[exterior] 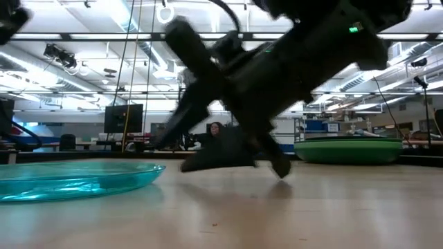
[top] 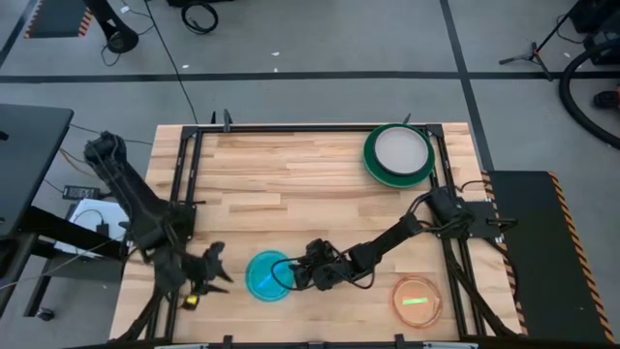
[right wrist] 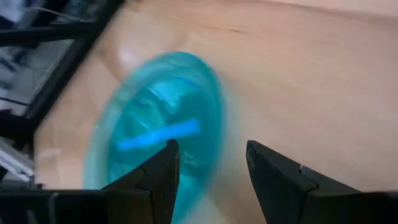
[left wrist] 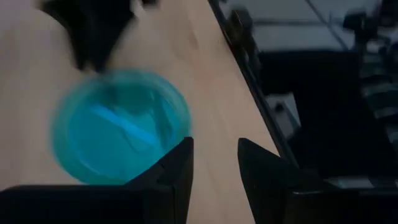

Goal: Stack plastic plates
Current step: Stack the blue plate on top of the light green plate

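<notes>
A small translucent blue plate lies flat on the table near its near edge, also seen in the low view. My right gripper is open and low at the plate's right rim. In the right wrist view one finger stands over that rim and the other over bare wood. The low view shows a small gap between the fingers and the rim. My left gripper is open, just left of the blue plate. A green plate with a pale grey one on it sits at the far right.
A small pink translucent plate lies near the table's near right corner, with a green streak in it. A dark frame rail runs along the table's left side and another along its right. Bare wood fills the middle.
</notes>
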